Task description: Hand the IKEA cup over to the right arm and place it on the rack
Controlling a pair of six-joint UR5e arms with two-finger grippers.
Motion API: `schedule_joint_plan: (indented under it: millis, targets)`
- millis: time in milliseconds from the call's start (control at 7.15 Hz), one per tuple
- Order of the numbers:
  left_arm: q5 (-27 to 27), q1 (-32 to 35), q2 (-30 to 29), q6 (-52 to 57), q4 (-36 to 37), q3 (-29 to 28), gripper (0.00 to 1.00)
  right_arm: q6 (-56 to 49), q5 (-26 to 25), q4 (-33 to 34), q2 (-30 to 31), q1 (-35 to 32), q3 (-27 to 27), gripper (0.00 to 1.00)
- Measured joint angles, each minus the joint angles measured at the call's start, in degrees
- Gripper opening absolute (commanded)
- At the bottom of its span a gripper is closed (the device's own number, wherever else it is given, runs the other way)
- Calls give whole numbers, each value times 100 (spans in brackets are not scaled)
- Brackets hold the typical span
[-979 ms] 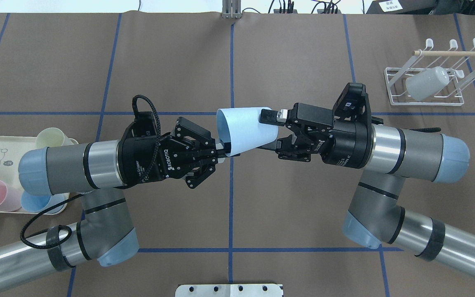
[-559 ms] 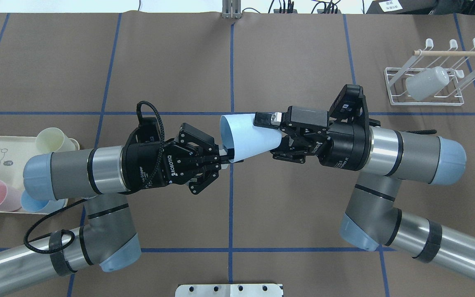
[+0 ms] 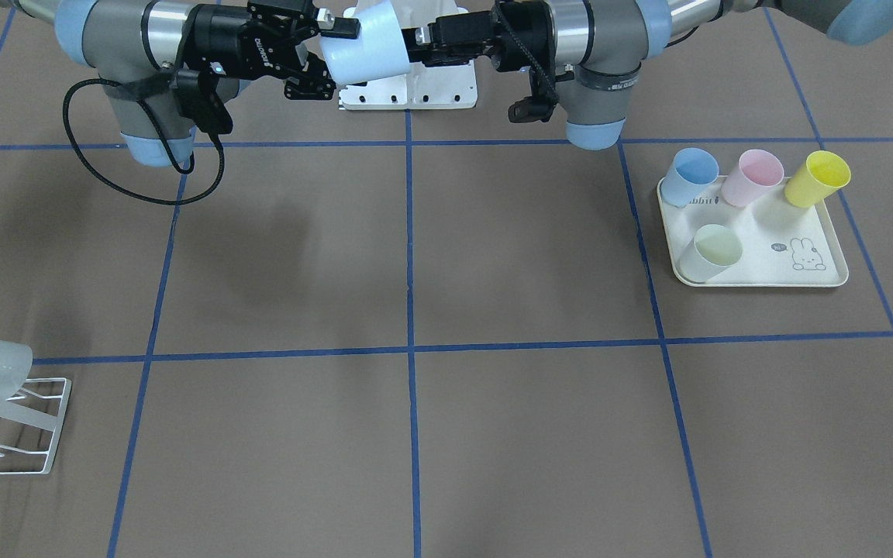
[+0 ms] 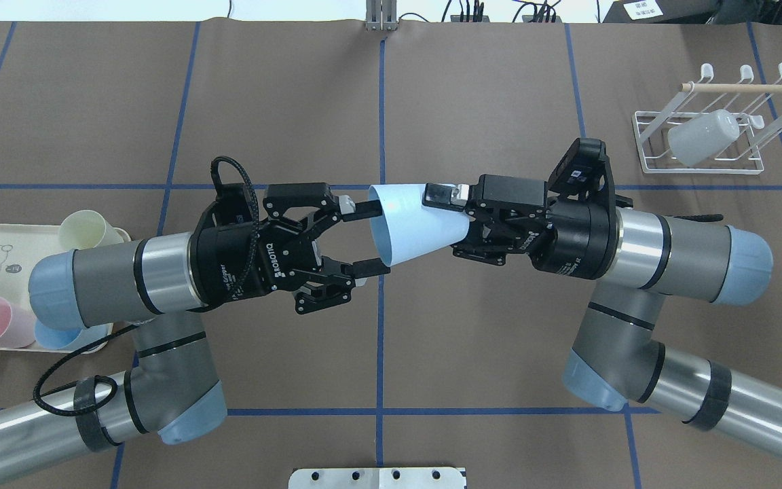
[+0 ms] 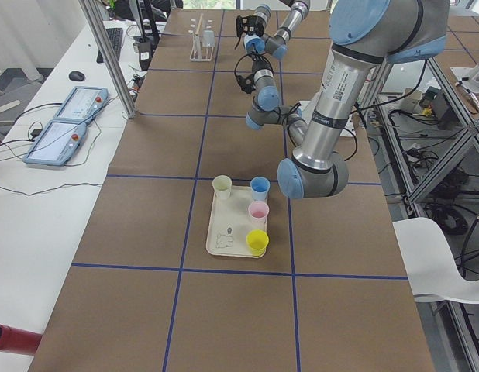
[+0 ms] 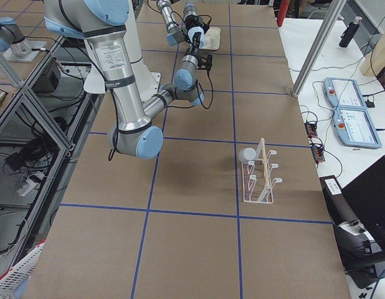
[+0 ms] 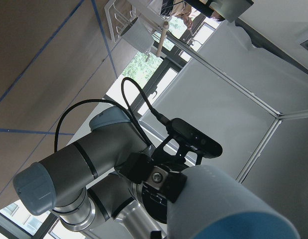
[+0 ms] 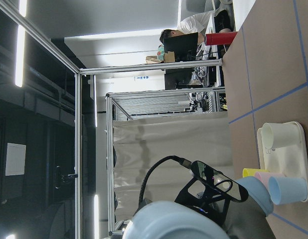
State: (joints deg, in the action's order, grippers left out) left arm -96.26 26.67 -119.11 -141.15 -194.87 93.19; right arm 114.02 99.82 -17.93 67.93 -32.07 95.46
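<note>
The blue cup (image 4: 408,227) hangs above the table's middle. My right gripper (image 4: 447,221) pinches its narrow end, and the left gripper (image 4: 368,238) has its jaws spread beside the rim. I am not swinging toward the far-right rack (image 4: 703,169) now.

The left arm (image 4: 106,282) and the right arm (image 4: 690,255) were shiny silver tubes with dark grey joints and round light blue caps. A thin black cable (image 4: 254,193) looped over the left arm. The black left gripper (image 4: 366,238) had white ROBOTIQ letters.
</note>
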Motion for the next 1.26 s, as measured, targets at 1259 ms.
schedule_joint_plan:
  millis: [1259]
  targets:
    - [-1997, 2697, 779, 4270, 4262, 97, 100, -4616, 2470, 4101, 489, -3333, -729, 6]
